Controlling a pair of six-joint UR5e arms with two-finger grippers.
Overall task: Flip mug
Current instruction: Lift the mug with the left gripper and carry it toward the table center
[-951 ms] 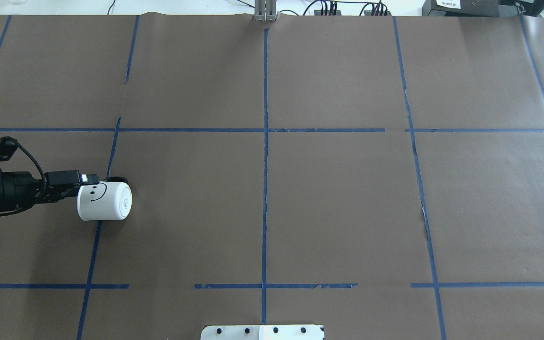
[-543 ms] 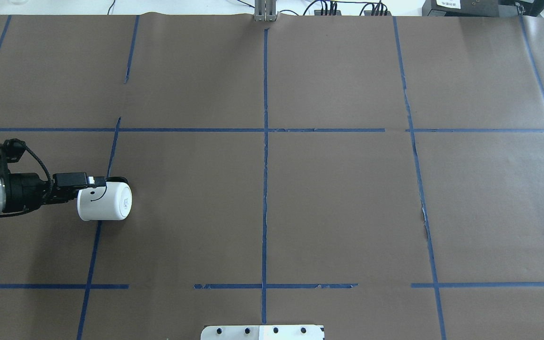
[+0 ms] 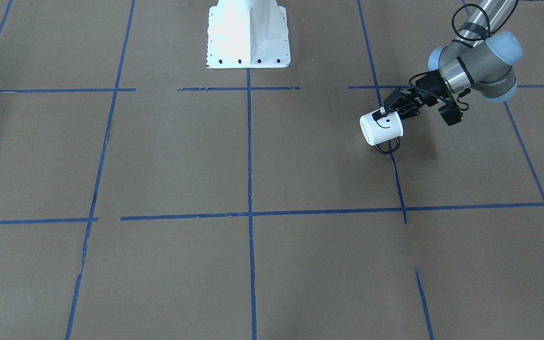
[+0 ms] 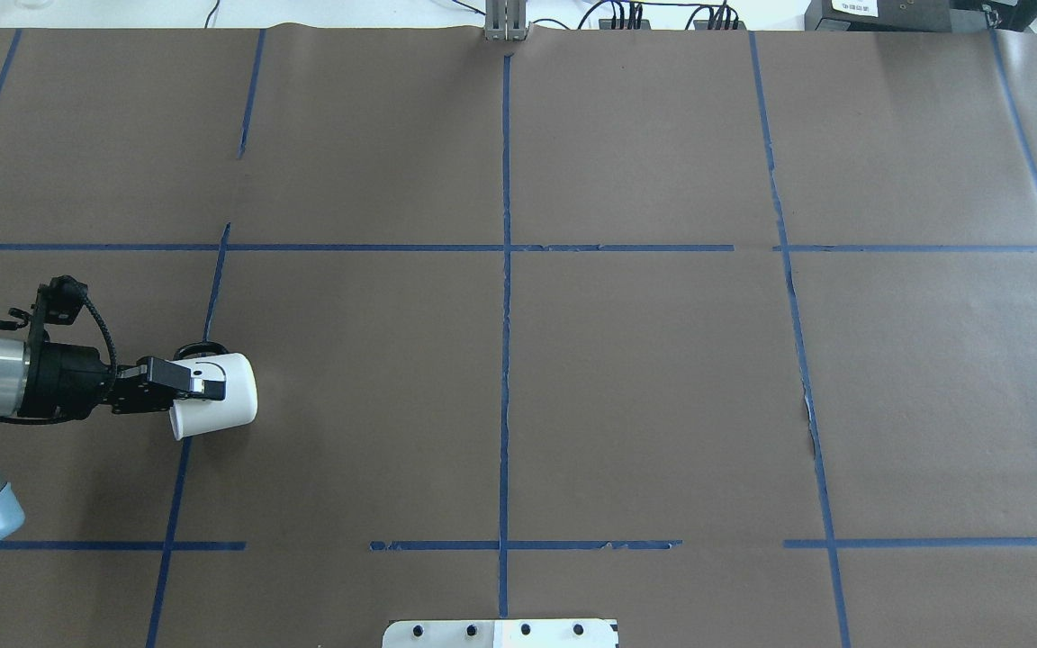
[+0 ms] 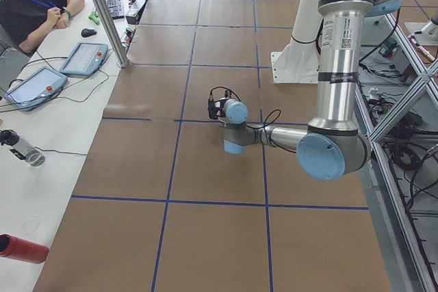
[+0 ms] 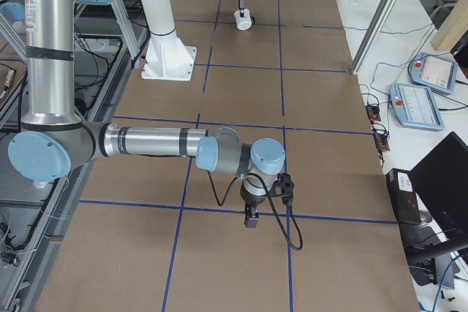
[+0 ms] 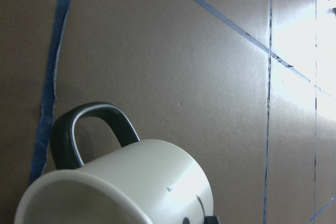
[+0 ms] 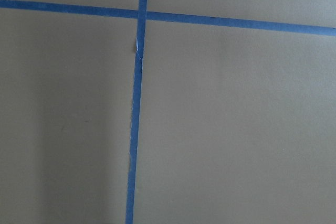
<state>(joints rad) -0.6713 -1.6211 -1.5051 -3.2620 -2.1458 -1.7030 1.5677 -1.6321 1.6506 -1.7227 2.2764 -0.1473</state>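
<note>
while the left gripper (image 4: 201,390) closes on the rim of the white smiley mug (image 4: 232,402), the mug is tipped on its side by a blue tape line (image 4: 178,486) at the left end of the brown desk (image 4: 644,378). its handle points away from the robot. the right gripper (image 6: 251,218) points down at the desk; i cannot tell if it is spread or pressed together.

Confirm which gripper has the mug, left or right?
The left gripper: it is closing on the rim of the mug. The right gripper hangs over the table, far from it.
</note>
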